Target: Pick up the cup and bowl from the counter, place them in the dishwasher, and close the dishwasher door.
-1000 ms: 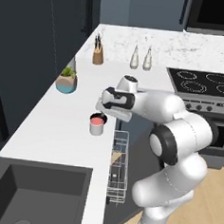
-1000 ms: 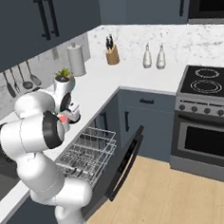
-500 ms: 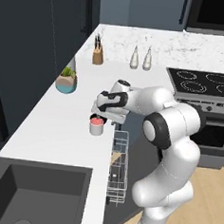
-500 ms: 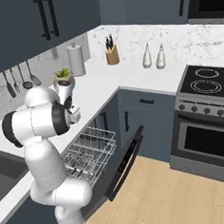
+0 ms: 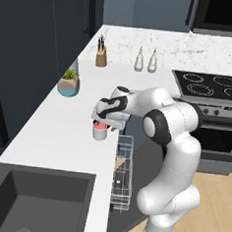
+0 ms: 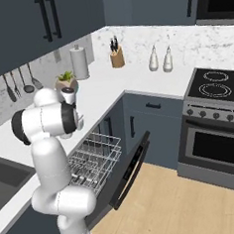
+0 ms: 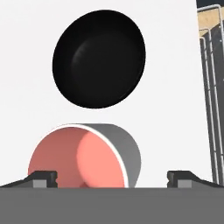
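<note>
Gripper (image 7: 112,177) (jaws wide) above cup (image 7: 85,156).

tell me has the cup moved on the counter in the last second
No. The cup stands at the same spot near the counter edge, same distance from the plant pot in the left base view.

Both base views look forward and down from behind the arm, one from its left and one from its right, and share the counter (image 5: 58,128) and the dishwasher rack (image 6: 92,158). The hand view looks very closely down on the cup (image 7: 87,155) and the bowl (image 7: 98,59).
</note>
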